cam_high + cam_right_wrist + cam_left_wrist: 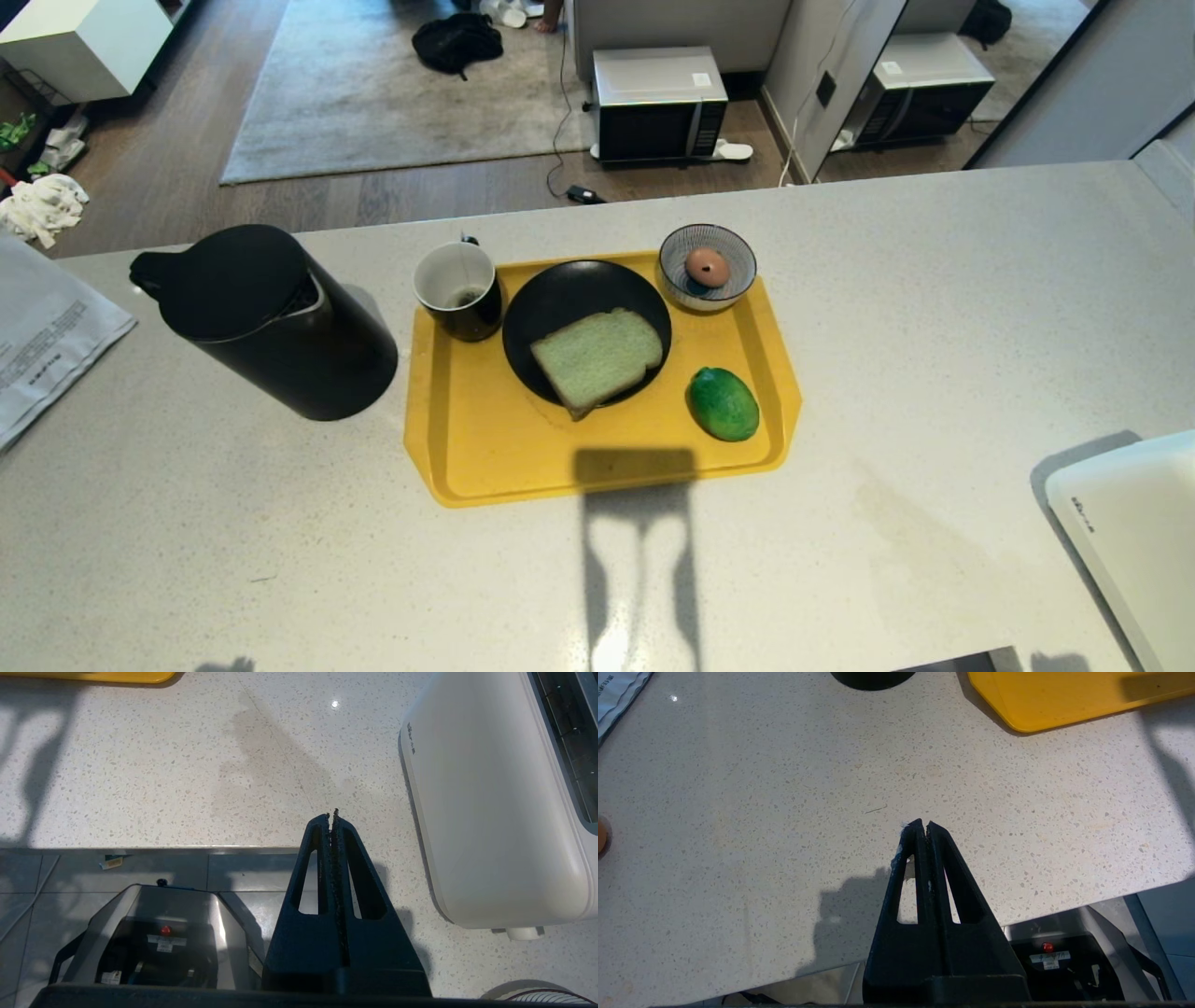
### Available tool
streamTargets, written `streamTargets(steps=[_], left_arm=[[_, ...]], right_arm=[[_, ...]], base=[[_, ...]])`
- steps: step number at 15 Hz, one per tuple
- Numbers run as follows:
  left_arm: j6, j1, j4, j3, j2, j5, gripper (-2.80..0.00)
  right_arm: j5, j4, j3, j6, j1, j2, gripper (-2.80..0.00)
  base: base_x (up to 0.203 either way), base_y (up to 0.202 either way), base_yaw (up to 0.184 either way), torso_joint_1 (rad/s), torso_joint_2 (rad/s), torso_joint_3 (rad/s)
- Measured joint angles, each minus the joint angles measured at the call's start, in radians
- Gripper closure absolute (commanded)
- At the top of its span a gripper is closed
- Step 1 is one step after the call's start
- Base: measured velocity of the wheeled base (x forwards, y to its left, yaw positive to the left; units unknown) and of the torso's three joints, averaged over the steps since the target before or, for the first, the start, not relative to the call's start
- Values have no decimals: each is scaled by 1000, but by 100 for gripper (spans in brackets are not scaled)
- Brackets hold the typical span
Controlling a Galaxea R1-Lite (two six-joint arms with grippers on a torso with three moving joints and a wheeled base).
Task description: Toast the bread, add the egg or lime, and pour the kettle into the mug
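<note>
Head view. No arm is seen here. A yellow tray [467,448] sits mid-desk [280,560]. On it a black plate [560,308] carries the bread [597,359], its long axis running from near-left to far-right, one corner overhanging the plate's near rim. The lime [724,403] lies on the tray just right of the plate; an egg [707,267] rests in a striped bowl [677,245] at the far right corner. The mug [457,289] stands at the tray's far left corner, the kettle [266,322] on the desk just left of it. A white toaster [1130,523] shows only as a corner at the near right edge.

Left wrist view. The left end effector [923,825] is seen with fingers pressed together, empty, over bare desk near the front edge. The tray's near corner and the kettle's base lie ahead of it.

Right wrist view. The right end effector [331,815] is likewise closed on nothing, just beside the toaster [490,812]. The slots, hidden in the head view, show here at the toaster's far side.

Judgement: bread lies forward and to the left of the right end effector; with the toaster on that side, the right arm appears better placed for the toasting step, the left for the kettle. Nothing yet begun.
</note>
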Motion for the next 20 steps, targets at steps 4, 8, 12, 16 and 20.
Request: streamTargets(steps=[4, 8, 12, 16, 20], left_arm=[[0, 0, 0, 0, 0, 0, 0], [0, 0, 0, 0, 0, -1, 0], [1, 0, 0, 0, 0, 0, 0], [1, 0, 0, 0, 0, 0, 0], [2, 0, 0, 0, 0, -1, 0]], right_arm=[[-3, 0, 0, -1, 0, 0, 0], [-5, 0, 0, -1, 0, 0, 0], [-5, 0, 0, -2, 0, 0, 0], [-5, 0, 0, 1, 0, 0, 0], [-5, 0, 0, 2, 0, 0, 0]], base=[[0, 0, 0, 0, 0, 0], [0, 0, 0, 0, 0, 0], [-2, -7, 98, 0, 1, 0], [0, -5, 134, 2, 5, 2], [0, 0, 0, 0, 0, 0]])
